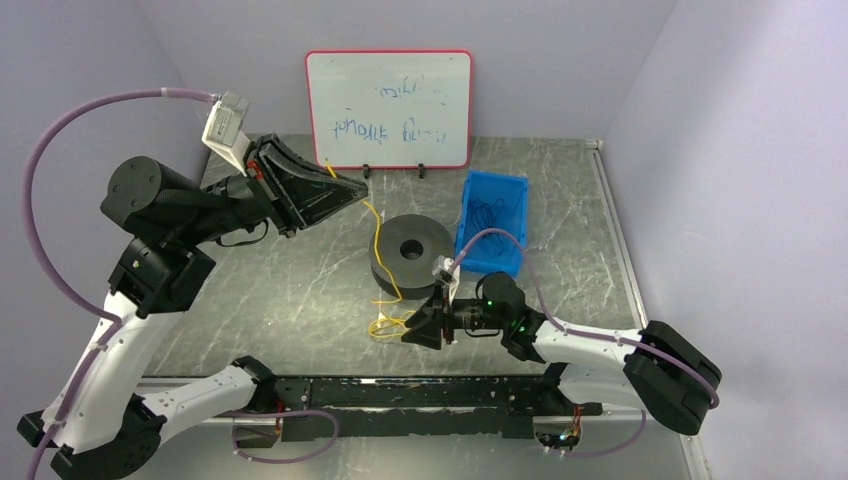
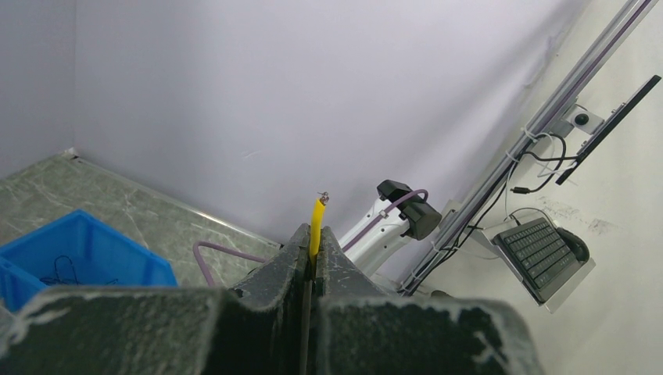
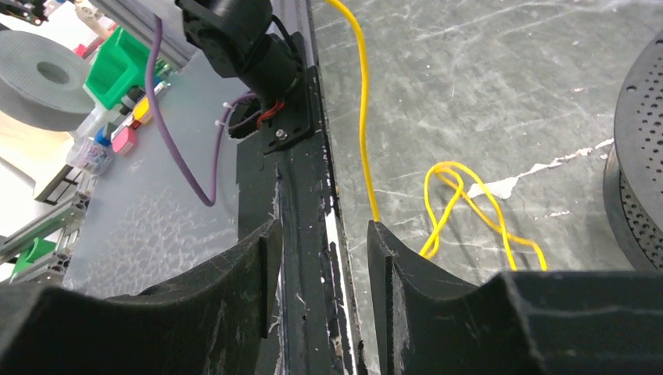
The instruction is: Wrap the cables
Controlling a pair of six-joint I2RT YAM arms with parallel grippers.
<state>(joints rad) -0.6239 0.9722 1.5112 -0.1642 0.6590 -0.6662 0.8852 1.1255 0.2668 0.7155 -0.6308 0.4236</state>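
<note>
One cable (image 3: 361, 117) runs from your left jaws, clamped on its end, toward the near edge, where loose loops lie just beside your parted right jaws.

Yellow-orange cable (image 1: 377, 245) glows against the table (image 1: 290, 290), which is dark grey stone streaked with pale veins. The spool (image 1: 430, 235) is matte black, its side dotted with fine holes. The bin (image 1: 466, 235) is solid blue. Whiteboard (image 1: 388, 108) is white, red-rimmed, with blue scribbles. The hose (image 1: 150, 93) is pale purple. The left gripper (image 1: 362, 187) and right gripper (image 1: 408, 337) are black, scuffed grey.
</note>
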